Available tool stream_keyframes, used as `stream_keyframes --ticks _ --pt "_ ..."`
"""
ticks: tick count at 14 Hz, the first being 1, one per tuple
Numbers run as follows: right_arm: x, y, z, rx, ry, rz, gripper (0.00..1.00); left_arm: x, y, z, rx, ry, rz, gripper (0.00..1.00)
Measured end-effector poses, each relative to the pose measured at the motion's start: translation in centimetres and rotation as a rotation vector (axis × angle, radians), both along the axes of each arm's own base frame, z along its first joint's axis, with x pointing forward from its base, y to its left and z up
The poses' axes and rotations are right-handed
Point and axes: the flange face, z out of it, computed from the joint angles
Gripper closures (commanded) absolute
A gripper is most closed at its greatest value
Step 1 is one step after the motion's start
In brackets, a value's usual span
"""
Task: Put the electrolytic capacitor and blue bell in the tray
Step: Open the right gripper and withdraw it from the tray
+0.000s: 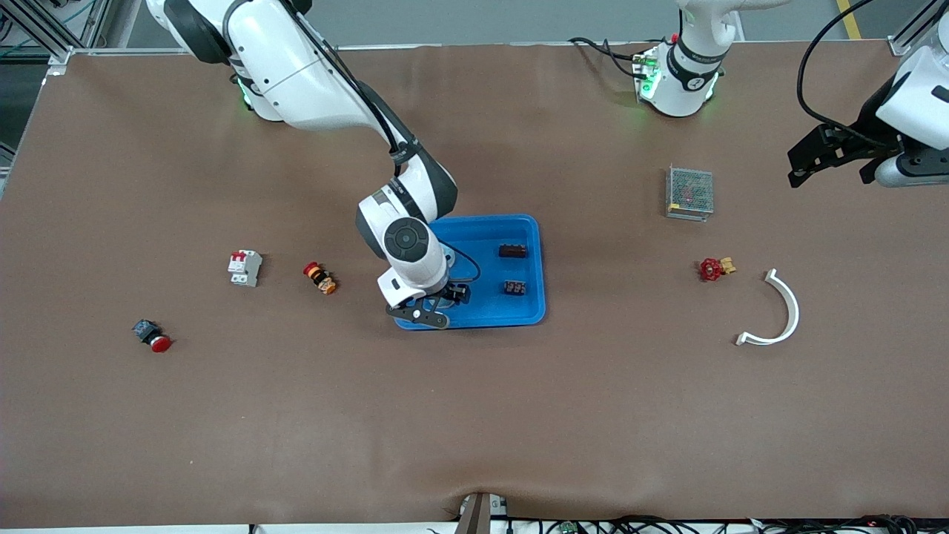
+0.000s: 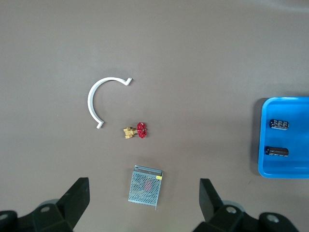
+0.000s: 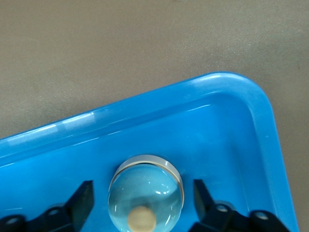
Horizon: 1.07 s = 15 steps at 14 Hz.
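Note:
The bright-blue tray (image 1: 530, 230) lies mid-table. A dark cylindrical electrolytic capacitor (image 1: 513, 251) lies in it, also seen in the left wrist view (image 2: 277, 151), beside a small dark part with terminals (image 1: 515, 287). My right gripper (image 1: 437, 304) is low over the tray's corner nearest the front camera, toward the right arm's end. In the right wrist view the blue bell (image 3: 146, 193), a shiny blue dome with a tan knob, rests on the tray floor (image 3: 217, 140) between the open fingers of my right gripper (image 3: 143, 191), with gaps on both sides. My left gripper (image 1: 829, 174) is open and empty, waiting high over the left arm's end.
A mesh metal box (image 1: 689, 193), a red valve (image 1: 713, 268) and a white curved piece (image 1: 775, 311) lie toward the left arm's end. A white breaker (image 1: 245, 267), a red-and-yellow button (image 1: 319, 277) and a red push button (image 1: 152, 335) lie toward the right arm's end.

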Motion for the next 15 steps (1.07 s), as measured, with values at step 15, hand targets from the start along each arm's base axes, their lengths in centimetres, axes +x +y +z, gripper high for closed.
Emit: stream_keyframes --ticks 15 --pt "-7.3 -1.2 27.4 -0.049 0.085 0.062 0.0 0.0 0.3 0.0 0.0 -0.002 0.005 0.0"
